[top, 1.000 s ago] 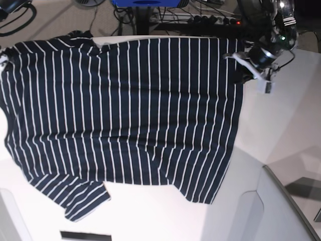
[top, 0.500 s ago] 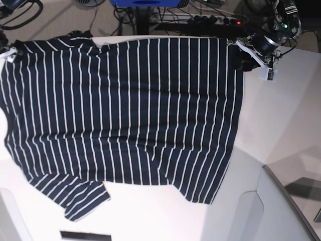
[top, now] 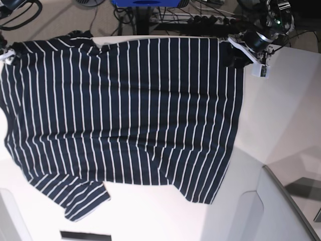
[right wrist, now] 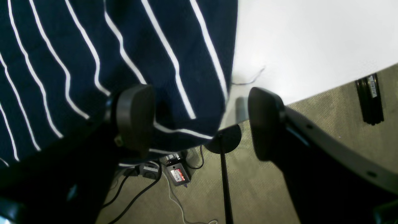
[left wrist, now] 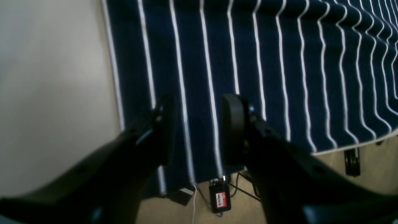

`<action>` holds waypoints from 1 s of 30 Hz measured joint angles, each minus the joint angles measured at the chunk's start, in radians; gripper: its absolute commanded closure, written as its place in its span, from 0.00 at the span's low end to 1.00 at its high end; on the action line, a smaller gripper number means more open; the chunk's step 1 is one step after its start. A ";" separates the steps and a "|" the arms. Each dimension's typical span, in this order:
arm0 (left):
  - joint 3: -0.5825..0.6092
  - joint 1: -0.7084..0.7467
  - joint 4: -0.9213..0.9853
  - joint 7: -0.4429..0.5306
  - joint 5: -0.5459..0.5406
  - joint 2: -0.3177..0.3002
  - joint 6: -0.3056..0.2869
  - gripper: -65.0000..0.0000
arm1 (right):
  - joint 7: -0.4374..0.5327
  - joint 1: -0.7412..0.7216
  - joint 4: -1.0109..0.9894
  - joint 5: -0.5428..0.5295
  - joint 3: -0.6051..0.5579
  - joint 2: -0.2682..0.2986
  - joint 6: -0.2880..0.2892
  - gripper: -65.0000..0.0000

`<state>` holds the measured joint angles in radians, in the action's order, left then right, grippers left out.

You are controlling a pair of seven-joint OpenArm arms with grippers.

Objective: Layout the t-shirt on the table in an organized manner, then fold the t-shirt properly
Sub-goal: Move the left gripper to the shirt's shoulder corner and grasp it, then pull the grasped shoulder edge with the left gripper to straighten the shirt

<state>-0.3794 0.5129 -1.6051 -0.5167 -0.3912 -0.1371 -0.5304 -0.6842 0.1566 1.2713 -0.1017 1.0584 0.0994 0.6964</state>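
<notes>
The navy white-striped t-shirt point(top: 125, 110) lies spread flat across the white table point(top: 281, 110), with a sleeve at the near left. My left gripper point(top: 239, 52) hovers at the shirt's far right corner. In the left wrist view its fingers point(left wrist: 231, 124) stand apart over the striped cloth point(left wrist: 279, 62), with nothing between them point(left wrist: 199, 105). My right gripper point(top: 4, 54) barely shows at the far left edge. In the right wrist view it point(right wrist: 199, 99) is wide open, and the shirt's corner point(right wrist: 174, 62) lies between its fingers at the table edge point(right wrist: 311, 37).
Beyond the far table edge is carpet with cables and a power strip point(top: 210, 20). A small labelled box point(left wrist: 219, 199) lies on the floor. A raised white panel point(top: 261, 211) sits at the near right, and a black strip point(top: 85, 235) at the near edge.
My left gripper has opened over the shirt's far right corner and moved toward the far edge. The shirt lies as before.
</notes>
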 measured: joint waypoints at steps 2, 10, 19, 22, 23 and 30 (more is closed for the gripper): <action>0.026 -0.008 -0.015 0.000 -0.002 0.000 -0.002 0.94 | -0.005 0.002 0.043 0.002 0.000 -0.001 0.000 0.33; 0.119 -0.076 0.020 0.005 0.000 0.001 0.006 1.00 | -0.011 0.009 0.139 0.003 -0.109 -0.005 0.002 0.95; 0.166 -0.225 0.218 0.015 0.004 -0.006 0.085 1.00 | 0.010 -0.058 0.034 -0.003 -0.241 -0.003 0.001 0.99; 0.202 -0.228 0.267 0.046 -0.011 -0.027 0.085 1.00 | -0.004 -0.041 -0.010 0.061 -0.240 -0.003 0.000 0.99; 0.214 -0.240 0.289 0.057 -0.013 -0.036 0.085 1.00 | 0.022 -0.043 -0.032 0.055 -0.237 0.000 0.000 0.99; 0.229 -0.429 0.492 0.184 0.126 -0.030 0.059 1.00 | 0.089 -0.192 -0.259 0.050 -0.317 0.104 0.003 0.99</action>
<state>-0.1509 0.0841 -1.1133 -0.3328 -0.2657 -0.1669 -0.4713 -0.5949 -0.0353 1.0119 -0.0517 0.7418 0.2035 0.6994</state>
